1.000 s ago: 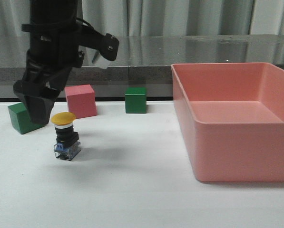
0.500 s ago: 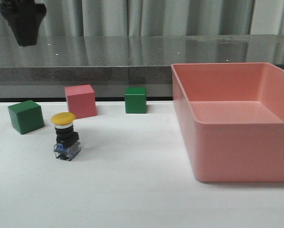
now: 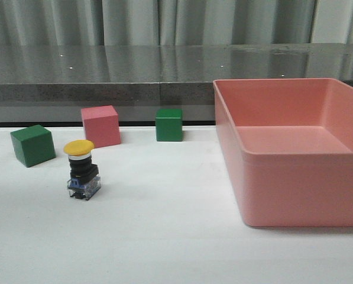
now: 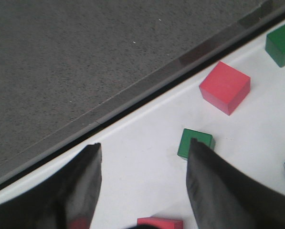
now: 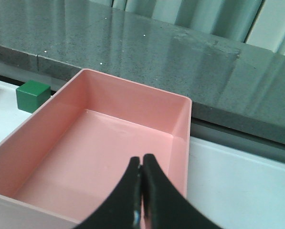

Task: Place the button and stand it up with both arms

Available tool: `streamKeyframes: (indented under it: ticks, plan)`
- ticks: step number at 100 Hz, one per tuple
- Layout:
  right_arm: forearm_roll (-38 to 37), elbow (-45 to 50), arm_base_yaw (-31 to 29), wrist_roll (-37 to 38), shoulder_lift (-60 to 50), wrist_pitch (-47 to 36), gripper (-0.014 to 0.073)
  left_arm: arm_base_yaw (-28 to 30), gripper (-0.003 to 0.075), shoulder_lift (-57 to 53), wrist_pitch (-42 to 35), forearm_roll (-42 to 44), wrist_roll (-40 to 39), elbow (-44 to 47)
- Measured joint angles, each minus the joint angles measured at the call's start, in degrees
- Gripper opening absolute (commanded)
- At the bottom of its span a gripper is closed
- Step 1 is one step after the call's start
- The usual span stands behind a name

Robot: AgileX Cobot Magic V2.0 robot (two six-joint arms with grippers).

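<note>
yellow-capped button (image 3: 82,170) upright, unlabelled

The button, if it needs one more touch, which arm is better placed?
Probably the left. Its open gripper views the cubes, with the upright button at the picture's edge. The right gripper is shut above the pink bin.

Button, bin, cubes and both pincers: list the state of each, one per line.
button: upright on its base, cap up, free
pink bin: empty
pink cube: resting flat on the table
left pincer: open, holding nothing
right pincer: shut, empty, above the bin
</note>
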Motion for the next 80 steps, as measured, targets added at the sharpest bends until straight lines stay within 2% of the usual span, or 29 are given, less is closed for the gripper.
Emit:
streamKeyframes:
  ticks: [7, 22, 49, 80]
  plan:
    - [0.0, 0.0, 0.0, 0.0, 0.0, 0.0, -0.006, 0.2, 0.0239, -4.5, -4.3, -0.3, 0.0, 5.7]
    - [0.0, 0.0, 0.0, 0.0, 0.0, 0.0, -0.006, 0.2, -0.002, -14.2, -13.9, -2.9, 0.0, 19.1]
    - [0.0, 0.0, 0.0, 0.0, 0.0, 0.0, -0.006, 0.2, -0.0019, -31.1, -28.2, -10.7, 0.0, 42.6]
    - [0.0, 0.0, 0.0, 0.0, 0.0, 0.0, -0.006, 0.2, -0.0019, -47.4, -35.9, -18.1, 0.0, 61.3]
